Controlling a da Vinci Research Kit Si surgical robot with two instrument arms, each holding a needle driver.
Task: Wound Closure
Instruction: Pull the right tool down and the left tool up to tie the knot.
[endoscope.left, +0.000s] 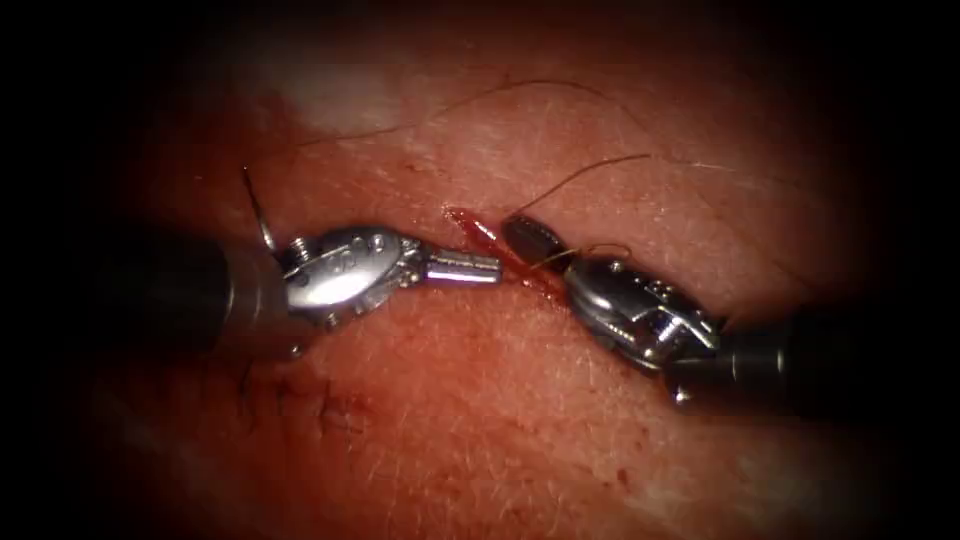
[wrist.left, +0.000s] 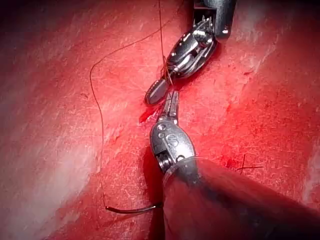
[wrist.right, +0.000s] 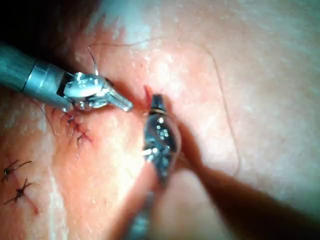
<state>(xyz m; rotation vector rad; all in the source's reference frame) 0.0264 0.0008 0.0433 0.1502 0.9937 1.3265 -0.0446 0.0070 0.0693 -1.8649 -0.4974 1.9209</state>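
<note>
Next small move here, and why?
Probably shut the right tool on the thread: its jaws stand open at the cut with thread crossing them. The left tool is shut, holding nothing, and the needle lies free on the tissue, left of the cut.

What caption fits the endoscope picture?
Both tools meet at the cut: left tool shut on nothing, right tool open beside the thread, needle lying on the tissue.

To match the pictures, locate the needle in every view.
Endoscope: needle left of the cut, beside the left tool, unheld.
Left wrist: needle on the tissue beside that tool's shaft, thread trailing.
Right wrist: needle behind the left tool.
Landmark: left tool, jaws shut, empty; right tool hold unclear.
</note>
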